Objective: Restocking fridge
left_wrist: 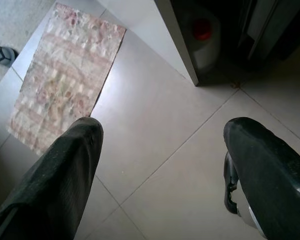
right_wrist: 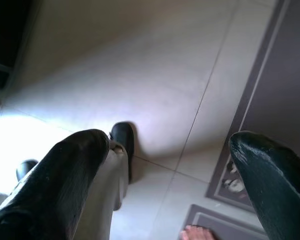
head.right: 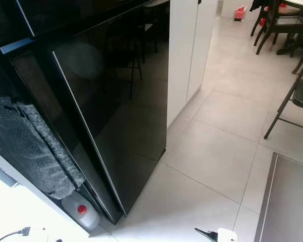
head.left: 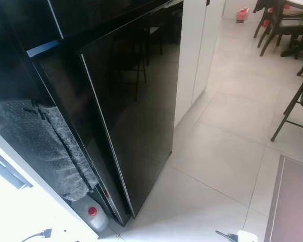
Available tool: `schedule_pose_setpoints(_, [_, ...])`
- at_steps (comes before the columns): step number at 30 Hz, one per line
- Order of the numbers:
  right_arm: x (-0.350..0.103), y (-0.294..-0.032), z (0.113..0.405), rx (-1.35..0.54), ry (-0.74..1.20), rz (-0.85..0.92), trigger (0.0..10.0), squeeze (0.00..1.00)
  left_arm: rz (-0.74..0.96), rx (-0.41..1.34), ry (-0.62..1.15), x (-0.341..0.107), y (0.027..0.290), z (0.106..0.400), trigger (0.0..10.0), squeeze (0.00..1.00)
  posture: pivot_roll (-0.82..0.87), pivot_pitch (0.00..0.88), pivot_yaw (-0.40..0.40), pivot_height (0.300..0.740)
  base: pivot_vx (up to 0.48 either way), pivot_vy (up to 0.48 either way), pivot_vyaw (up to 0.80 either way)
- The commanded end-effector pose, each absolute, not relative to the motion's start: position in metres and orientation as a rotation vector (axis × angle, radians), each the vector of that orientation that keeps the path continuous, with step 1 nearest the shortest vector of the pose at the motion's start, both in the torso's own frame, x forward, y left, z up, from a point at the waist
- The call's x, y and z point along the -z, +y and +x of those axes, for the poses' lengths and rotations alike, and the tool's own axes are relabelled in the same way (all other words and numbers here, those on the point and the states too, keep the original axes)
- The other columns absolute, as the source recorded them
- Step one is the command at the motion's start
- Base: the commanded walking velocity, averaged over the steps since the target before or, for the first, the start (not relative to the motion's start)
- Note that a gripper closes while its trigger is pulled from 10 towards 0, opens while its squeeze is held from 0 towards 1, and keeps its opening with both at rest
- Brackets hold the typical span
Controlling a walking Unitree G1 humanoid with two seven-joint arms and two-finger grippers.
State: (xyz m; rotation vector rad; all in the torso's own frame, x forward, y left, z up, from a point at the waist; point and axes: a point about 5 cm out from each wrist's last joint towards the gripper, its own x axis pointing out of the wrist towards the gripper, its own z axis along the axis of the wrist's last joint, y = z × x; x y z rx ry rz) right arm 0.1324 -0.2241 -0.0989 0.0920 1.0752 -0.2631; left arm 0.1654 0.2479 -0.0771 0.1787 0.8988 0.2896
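The black fridge [head.left: 136,101] stands in front of me on the left, its glossy lower door reflecting the room, and its inside is hidden. In the left wrist view my left gripper [left_wrist: 165,135] hangs open over bare floor tiles with nothing between its fingers [left_wrist: 65,170]. The right gripper [right_wrist: 167,145] in the right wrist view is also open and empty above the floor, near a person's leg [right_wrist: 110,170]. No item to stock can be made out.
A plastic jug with a red cap [head.left: 92,212] and a grey padded wrap [head.left: 40,141] sit beside the fridge. White cabinets [head.left: 194,50] follow it. Dark chairs [head.left: 280,25] stand far right, a grey mat [head.left: 293,201] near right, a patterned rug [left_wrist: 65,80] near my left gripper.
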Motion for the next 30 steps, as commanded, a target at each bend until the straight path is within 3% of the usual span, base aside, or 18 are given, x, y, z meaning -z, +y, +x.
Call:
schedule_pose_setpoints(1, [0.096,-0.217,0.145,0.216,1.046,0.068,10.0,0.0,0.179,-0.3,0.951,0.082,0.251,0.153,10.0,0.0,0.03,0.01,0.048,0.74,0.0,0.0,0.8])
schedule_pose_setpoints(15, [0.099,-0.203,0.143,0.13,1.076,0.047,10.0,0.0,0.173,-0.303,0.979,0.086,0.254,0.14,10.0,0.0,0.04,0.005,0.037,0.74,0.0,0.0,0.8])
schedule_pose_setpoints(27, [0.099,-0.207,0.142,0.104,1.085,0.026,10.0,0.0,0.141,-0.29,0.989,0.089,0.248,0.138,10.0,0.0,0.03,0.0,0.017,0.74,0.0,0.0,0.8])
schedule_pose_setpoints(28, [0.099,-0.208,0.142,0.103,1.086,0.028,10.0,0.0,0.018,-0.304,0.971,0.09,0.244,0.138,10.0,0.0,0.02,0.0,0.011,0.74,0.0,0.0,0.8])
schedule_pose_setpoints(29, [0.099,-0.208,0.142,0.103,1.086,0.028,10.0,0.0,0.018,-0.304,0.971,0.09,0.244,0.138,10.0,0.0,0.02,0.0,0.011,0.74,0.0,0.0,0.8])
schedule_pose_setpoints(30, [0.099,-0.208,0.142,0.097,1.086,0.025,10.0,0.0,-0.14,-0.324,0.937,0.09,0.24,0.14,10.0,0.0,0.02,0.0,0.003,0.74,0.0,0.0,0.8])
